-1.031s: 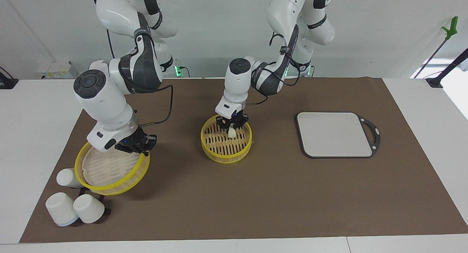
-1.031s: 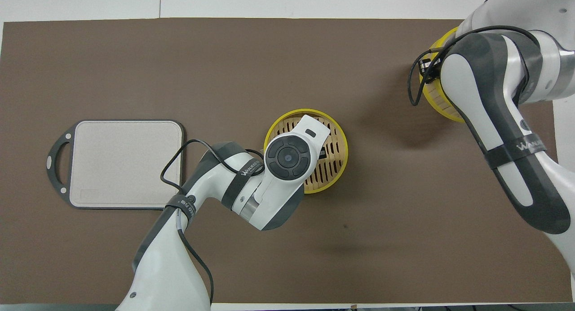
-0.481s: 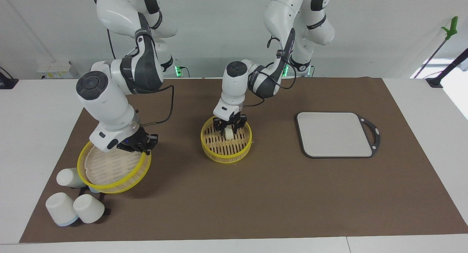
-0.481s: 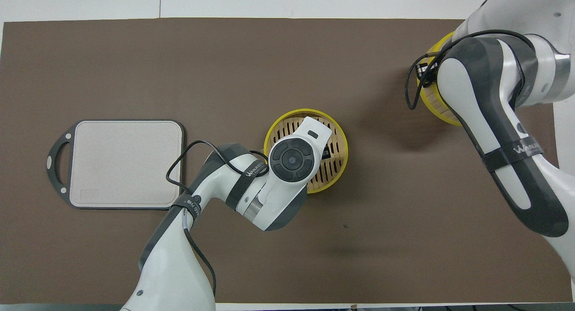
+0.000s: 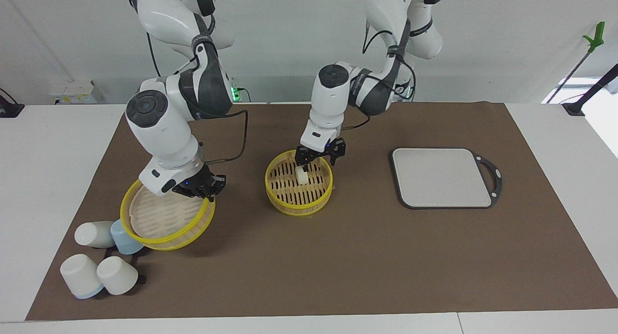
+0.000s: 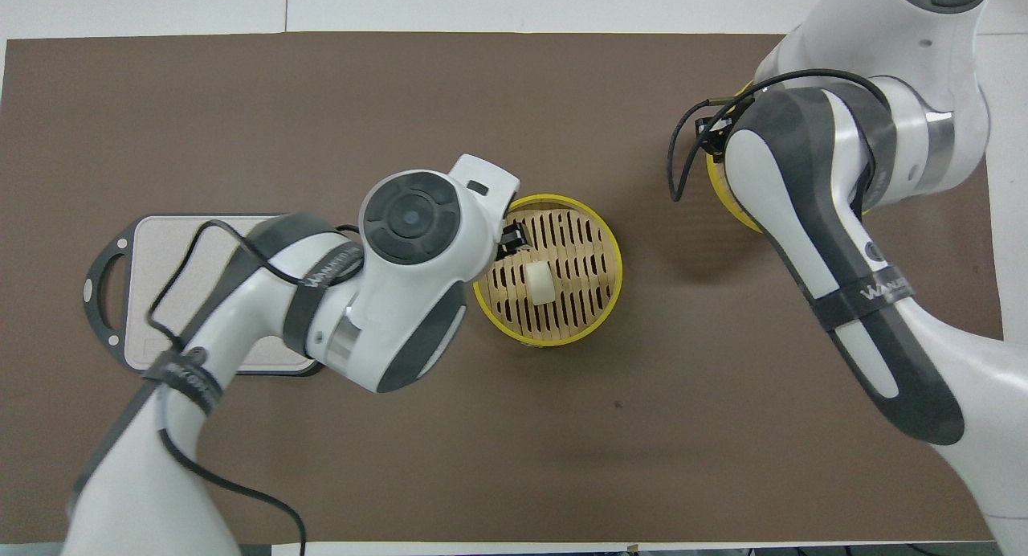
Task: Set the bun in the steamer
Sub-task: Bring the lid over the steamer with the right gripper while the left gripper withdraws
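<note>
released, the bun (image 6: 540,283) now lies in the steamer (image 6: 598,297) under the risen, wide-spread left end effector (image 5: 319,156).

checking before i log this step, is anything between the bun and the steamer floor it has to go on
Nothing visible is. The bun already lies on the slotted floor of the steamer, inside its yellow rim. The left tool is open over the steamer's rim nearest the cutting board, apart from the bun. The right tool holds the lid over the cups.

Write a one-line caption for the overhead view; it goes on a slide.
Bun resting on the steamer floor, left end effector open above its rim, right end effector holding the lid.
</note>
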Tool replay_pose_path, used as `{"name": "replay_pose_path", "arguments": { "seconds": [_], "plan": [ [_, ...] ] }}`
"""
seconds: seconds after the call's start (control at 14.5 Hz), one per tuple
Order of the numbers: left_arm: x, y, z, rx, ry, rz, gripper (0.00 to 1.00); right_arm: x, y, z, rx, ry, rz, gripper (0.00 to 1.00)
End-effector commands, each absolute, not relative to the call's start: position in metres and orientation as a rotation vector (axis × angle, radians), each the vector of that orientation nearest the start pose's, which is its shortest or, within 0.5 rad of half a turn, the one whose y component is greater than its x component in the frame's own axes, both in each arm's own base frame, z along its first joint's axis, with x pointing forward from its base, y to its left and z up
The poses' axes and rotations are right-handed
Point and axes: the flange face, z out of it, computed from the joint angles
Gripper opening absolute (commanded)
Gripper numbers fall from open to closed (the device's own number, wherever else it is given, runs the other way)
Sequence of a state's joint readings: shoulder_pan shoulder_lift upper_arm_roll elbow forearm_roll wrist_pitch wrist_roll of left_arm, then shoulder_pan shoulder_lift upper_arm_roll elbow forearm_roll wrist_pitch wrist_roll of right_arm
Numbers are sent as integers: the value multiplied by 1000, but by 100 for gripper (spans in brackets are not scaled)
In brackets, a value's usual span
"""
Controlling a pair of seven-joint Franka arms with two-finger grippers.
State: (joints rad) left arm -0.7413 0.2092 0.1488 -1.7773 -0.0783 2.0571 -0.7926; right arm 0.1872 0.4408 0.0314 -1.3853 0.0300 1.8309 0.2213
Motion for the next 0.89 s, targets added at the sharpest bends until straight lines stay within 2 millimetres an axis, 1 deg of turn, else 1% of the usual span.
{"name": "replay_pose_path", "arguments": {
  "seconds": [0.0,0.07,0.14,0.21,0.28,0.34,0.41,0.48,0.55,0.62,0.69,0.76,0.83],
  "plan": [
    [529,-282,481,-3192,-365,4,100,646,228,470,-3063,184,-66,0],
    [538,-248,494,-3192,-367,12,100,635,260,471,-3056,223,-73,0],
    [544,-219,503,-3191,-356,19,100,626,292,472,-3038,260,-101,0],
    [548,-190,511,-3192,-336,28,100,621,308,473,-3023,306,-114,0],
    [550,-164,518,-3191,-300,43,100,610,334,466,-3030,305,-109,0],
    [551,-137,526,-3193,-254,58,100,595,368,457,-3033,315,-100,0],
    [550,-110,534,-3198,-198,75,100,588,391,450,-3023,367,-111,0],
    [547,-89,543,-3204,-135,85,100,582,409,440,-3036,388,-126,0],
    [542,-73,551,-3207,-95,96,100,575,423,436,-3042,382,-145,0],
    [536,-58,558,-3211,-55,110,100,570,432,433,-3035,377,-158,0],
    [531,-48,564,-3209,-9,124,100,565,441,428,-3032,384,-152,0],
    [525,-42,570,-3189,29,129,100,561,447,423,-3037,380,-145,0],
    [520,-41,576,-3177,51,130,100,559,450,420,-3040,374,-137,0]
  ]
}}
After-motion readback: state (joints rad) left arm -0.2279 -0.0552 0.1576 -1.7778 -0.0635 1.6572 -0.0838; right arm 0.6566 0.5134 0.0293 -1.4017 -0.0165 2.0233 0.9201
